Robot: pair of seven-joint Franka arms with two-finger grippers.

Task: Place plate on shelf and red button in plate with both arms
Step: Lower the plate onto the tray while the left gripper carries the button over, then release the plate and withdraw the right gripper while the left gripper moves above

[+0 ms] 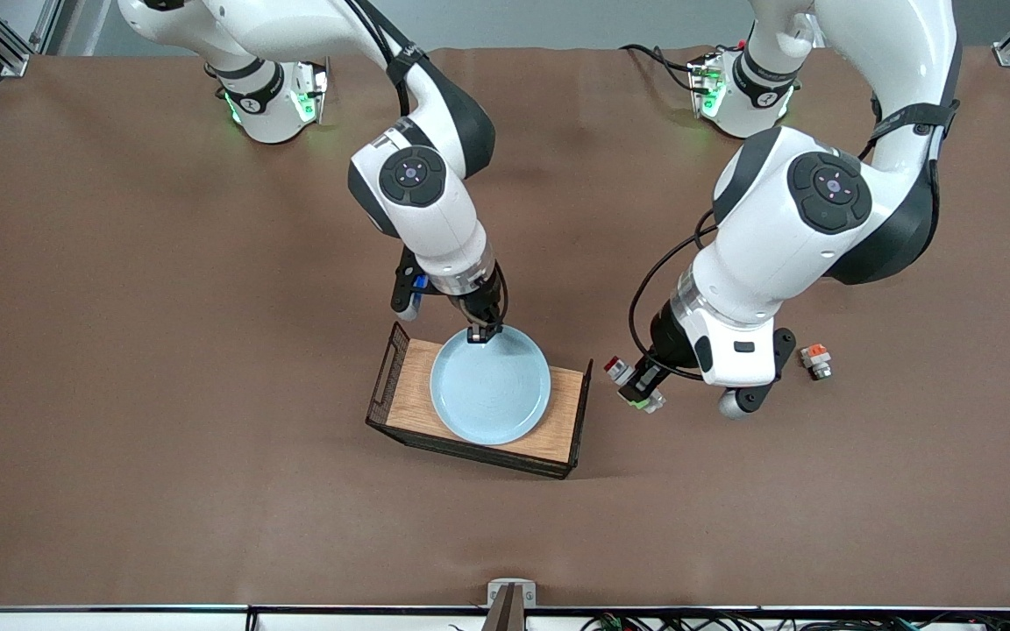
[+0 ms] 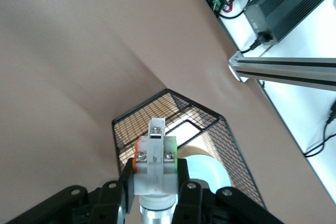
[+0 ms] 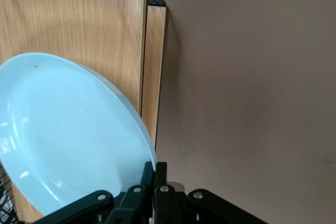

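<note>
Plate (image 1: 490,390) is sitting on the wooden tray (image 1: 567,412), with your right gripper (image 1: 484,334) pinched on its rim at the edge toward the robots, so I'd call that half nearly done. Your left gripper (image 1: 642,386) is clamped on the red button (image 1: 617,368), up in the air just beside the tray's wire end toward the left arm. Next, I reckon you let go of the rim and lift clear, then swing the button over the wire wall and set it down in the plate.
</note>
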